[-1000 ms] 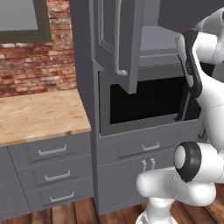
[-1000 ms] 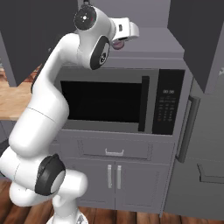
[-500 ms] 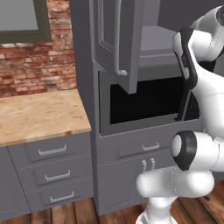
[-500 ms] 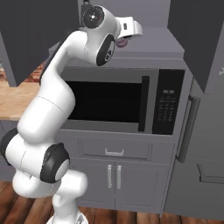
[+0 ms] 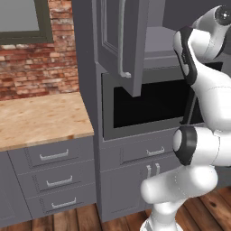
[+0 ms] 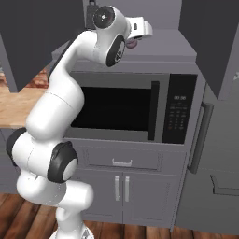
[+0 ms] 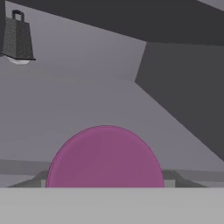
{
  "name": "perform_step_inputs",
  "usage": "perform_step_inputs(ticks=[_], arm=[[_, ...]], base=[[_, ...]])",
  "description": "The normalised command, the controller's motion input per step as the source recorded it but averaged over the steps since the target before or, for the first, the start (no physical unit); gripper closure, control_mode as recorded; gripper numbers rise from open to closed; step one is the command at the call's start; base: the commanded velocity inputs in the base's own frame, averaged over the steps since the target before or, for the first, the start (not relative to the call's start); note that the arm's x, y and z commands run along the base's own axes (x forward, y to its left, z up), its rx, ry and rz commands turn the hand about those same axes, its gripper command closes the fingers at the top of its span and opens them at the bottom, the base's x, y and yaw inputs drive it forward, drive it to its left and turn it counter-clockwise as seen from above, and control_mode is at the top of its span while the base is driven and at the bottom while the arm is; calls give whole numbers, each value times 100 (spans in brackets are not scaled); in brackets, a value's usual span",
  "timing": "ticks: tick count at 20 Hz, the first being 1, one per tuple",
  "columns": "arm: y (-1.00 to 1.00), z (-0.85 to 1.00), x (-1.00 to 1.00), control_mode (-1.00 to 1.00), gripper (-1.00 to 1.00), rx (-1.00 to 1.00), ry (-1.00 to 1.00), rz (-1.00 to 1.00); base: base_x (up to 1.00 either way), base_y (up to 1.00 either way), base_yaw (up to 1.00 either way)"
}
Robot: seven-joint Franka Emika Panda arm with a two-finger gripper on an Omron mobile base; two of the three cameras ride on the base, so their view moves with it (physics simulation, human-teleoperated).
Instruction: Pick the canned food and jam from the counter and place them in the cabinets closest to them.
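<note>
Gripping round pink jam (image 7: 105,157), smooth-lidded.

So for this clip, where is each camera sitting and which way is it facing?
Left base view: behind the arm's left, facing the open cabinet door and microwave; arm at right.
Right base view: behind its right, facing the microwave front; the arm rises at left, tool up at the shelf, jam under it.
Hand view: on the hand, looking into the cabinet along the jam, a grater behind.
Both base views share microwave and arm.
</note>
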Motion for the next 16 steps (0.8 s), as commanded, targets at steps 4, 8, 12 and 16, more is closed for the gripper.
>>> perform_step_inputs(ticks=[4,8,12,16], arm=[[-4,-1,25,-100,100,0,0,1],[-1,-1,7,-100,100,0,0,1],[0,-2,0,-100,100,0,0,0],[0,-15,3,-100,100,0,-1,0]], base=[[0,0,0],[0,0,0],[0,0,0],[0,0,0]])
